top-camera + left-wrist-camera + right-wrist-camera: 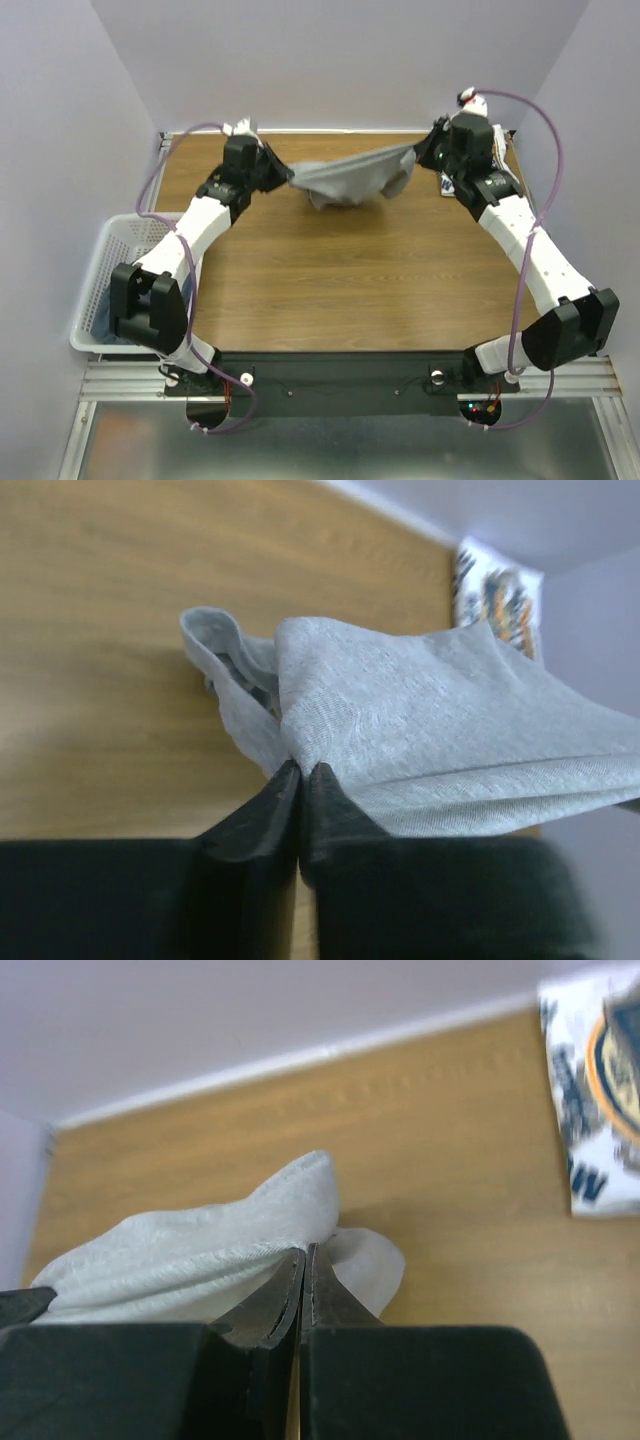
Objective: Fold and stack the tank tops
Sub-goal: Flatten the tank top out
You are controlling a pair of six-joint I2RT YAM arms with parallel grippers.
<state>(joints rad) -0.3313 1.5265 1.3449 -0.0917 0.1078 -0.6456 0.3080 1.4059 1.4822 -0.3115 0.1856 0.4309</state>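
Your left gripper (300, 770) and right gripper (303, 1252) pinch the grey tank top (350, 178) at 12 o'clock: light, limp; grip its edges

The grey tank top (350, 180) hangs between the two arms, over the far part of the brown table (350, 280). The left gripper (291, 178) holds one end, the right gripper (414, 156) holds the other, and the middle sags down low. A white basket (92, 290) sits at the table's left side, with something blue inside.
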